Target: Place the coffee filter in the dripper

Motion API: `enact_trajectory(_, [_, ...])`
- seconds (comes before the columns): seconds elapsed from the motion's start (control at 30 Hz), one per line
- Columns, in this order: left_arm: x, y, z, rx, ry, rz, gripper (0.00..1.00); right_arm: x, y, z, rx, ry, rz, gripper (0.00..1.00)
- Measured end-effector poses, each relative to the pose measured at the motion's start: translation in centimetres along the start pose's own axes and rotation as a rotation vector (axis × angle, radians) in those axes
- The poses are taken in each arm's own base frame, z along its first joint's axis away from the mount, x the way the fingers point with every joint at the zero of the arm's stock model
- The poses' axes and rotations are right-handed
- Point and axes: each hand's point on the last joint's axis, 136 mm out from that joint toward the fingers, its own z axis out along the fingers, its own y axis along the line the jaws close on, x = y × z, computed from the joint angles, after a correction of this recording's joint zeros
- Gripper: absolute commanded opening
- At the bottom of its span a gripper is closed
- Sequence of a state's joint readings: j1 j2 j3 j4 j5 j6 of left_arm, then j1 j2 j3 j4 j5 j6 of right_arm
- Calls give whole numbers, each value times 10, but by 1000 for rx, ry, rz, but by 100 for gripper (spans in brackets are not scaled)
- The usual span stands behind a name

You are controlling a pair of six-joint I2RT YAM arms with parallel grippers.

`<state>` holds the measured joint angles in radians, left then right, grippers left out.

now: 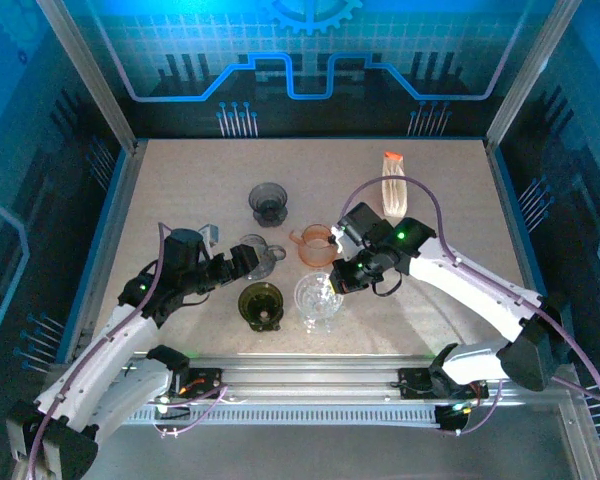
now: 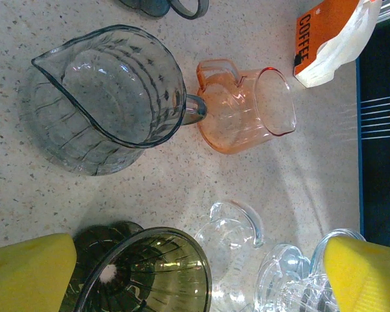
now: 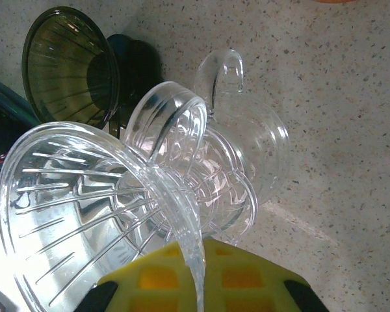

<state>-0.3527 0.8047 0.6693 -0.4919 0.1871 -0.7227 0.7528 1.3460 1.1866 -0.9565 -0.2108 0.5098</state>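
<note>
A clear ribbed dripper (image 1: pixel 318 297) stands near the front middle of the table. My right gripper (image 1: pixel 342 275) is shut on its rim. In the right wrist view the dripper (image 3: pixel 84 201) tilts over a clear handled jug (image 3: pixel 247 130), and its rim edge crosses the yellow pad of my right gripper (image 3: pixel 198 279). The coffee filter pack (image 1: pixel 393 183), orange-labelled with white filters, lies at the back right, far from both grippers; it is also at the top right of the left wrist view (image 2: pixel 325 42). My left gripper (image 1: pixel 242 262) is open and holds nothing, its yellow fingers (image 2: pixel 26 273) wide apart.
A green dripper (image 1: pixel 261 303) sits just left of the clear one. A grey glass pitcher (image 1: pixel 257 255) and an orange pitcher (image 1: pixel 315 243) stand behind them, and a dark grey dripper (image 1: pixel 269 203) further back. Frame posts and blue walls ring the table.
</note>
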Motion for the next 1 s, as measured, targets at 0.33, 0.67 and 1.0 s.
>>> enact_trajectory(0.33, [1, 1, 1, -1, 2, -1, 99, -5, 1, 0, -4, -20, 4, 31])
enact_trajectory(0.67, [1, 2, 2, -5, 6, -2, 99, -15, 3, 0, -8, -61, -8, 32])
enact_trajectory(1.0, [2, 3, 3, -10, 10, -5, 99, -20, 2, 6, 1, -66, -9, 27])
